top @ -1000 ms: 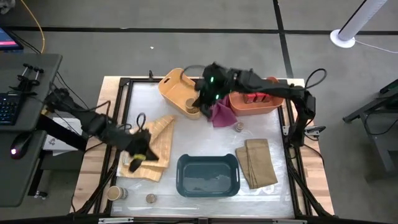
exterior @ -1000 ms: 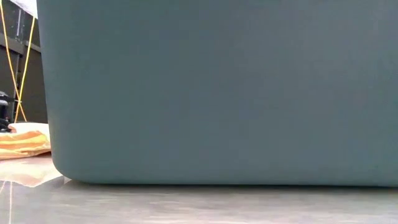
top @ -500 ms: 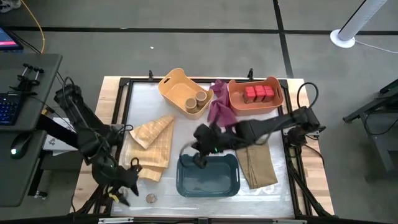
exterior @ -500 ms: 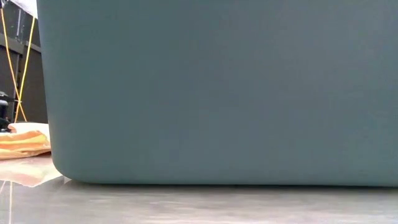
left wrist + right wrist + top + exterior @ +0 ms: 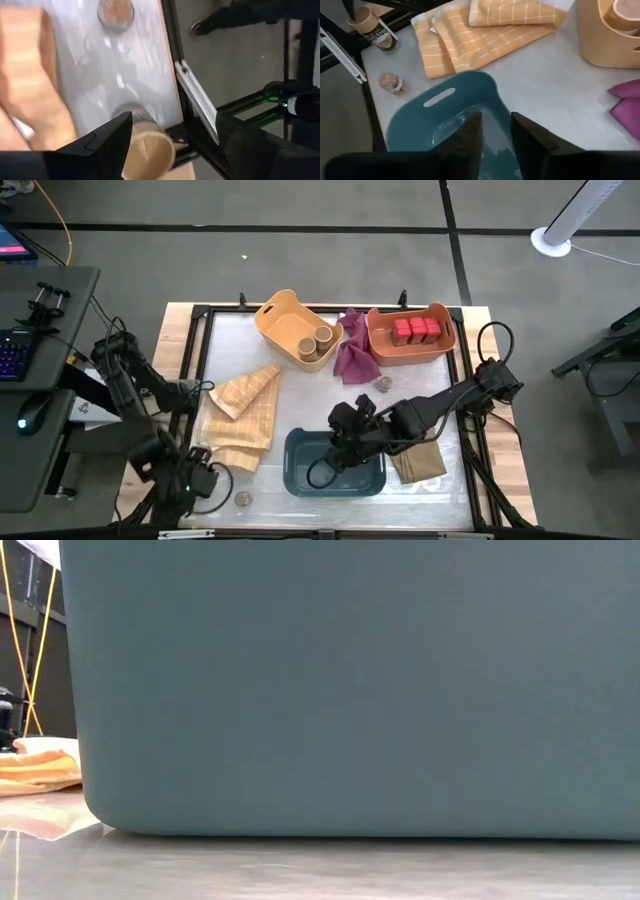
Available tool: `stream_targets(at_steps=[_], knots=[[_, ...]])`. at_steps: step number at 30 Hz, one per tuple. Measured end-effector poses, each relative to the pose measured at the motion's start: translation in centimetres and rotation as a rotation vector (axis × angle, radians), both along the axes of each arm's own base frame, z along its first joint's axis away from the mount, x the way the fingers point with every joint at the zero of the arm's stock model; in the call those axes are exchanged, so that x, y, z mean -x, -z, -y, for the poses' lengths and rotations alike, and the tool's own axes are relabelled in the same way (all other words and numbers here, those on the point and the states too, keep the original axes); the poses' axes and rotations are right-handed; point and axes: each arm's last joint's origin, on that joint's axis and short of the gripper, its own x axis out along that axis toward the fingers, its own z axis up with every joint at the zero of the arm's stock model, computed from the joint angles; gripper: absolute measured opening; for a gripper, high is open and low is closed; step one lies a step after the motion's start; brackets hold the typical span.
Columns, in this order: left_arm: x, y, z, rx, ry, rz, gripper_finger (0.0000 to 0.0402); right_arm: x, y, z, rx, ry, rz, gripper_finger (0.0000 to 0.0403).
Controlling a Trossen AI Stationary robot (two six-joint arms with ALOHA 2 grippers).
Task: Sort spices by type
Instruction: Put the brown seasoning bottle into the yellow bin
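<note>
A tan cylinder (image 5: 148, 151) stands at the table's near left corner. My left gripper (image 5: 193, 483) hangs over it, open, one finger on each side. A tiny brown-topped jar (image 5: 242, 498) stands just to the right. My right gripper (image 5: 496, 137) points down into the teal bin (image 5: 445, 95), its fingers a little apart with nothing between them. Two more cylinders (image 5: 315, 342) stand in the yellow bin (image 5: 275, 315). Red tins (image 5: 415, 330) fill the orange bin (image 5: 440, 350). Another small jar (image 5: 383, 383) stands by the magenta cloth (image 5: 352, 360).
Folded tan cloths lie left (image 5: 245, 415) and right (image 5: 425, 465) of the teal bin. The black frame rail (image 5: 197, 100) runs close beside the corner cylinder. The teal bin's wall (image 5: 350, 690) fills the low view.
My left gripper has gone from above the left folded cloth down toward the table's near left corner, over the cylinder there. My right gripper has swung from the far bins toward the near edge and now hangs over the teal bin.
</note>
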Motion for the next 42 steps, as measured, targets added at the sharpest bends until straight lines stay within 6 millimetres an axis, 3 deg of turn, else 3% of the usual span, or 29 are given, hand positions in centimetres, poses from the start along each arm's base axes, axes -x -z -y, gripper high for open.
stream_targets(at_steps=[8,13,24,32,42], knots=[[1.4,1.1,1.7,-0.072,-0.161,-0.111,0.0274,0.3,0.2,0.2,0.099,-0.030,-0.039,0.0175],[1.0,1.1,1.5,-0.067,-0.266,-0.146,0.0274,0.0,0.2,0.9,0.133,-0.051,-0.052,0.0198],[0.1,1.1,1.0,-0.061,-0.173,-0.121,0.0277,-0.1,0.3,1.4,0.129,-0.052,-0.073,0.0201],[-0.4,1.2,0.0,-0.114,-0.111,-0.128,0.0342,-0.1,0.3,1.4,0.127,-0.052,-0.072,0.0201],[-0.7,1.2,-0.5,-0.115,-0.281,-0.247,0.0358,-0.1,0.2,1.4,0.137,-0.046,-0.069,0.0201]])
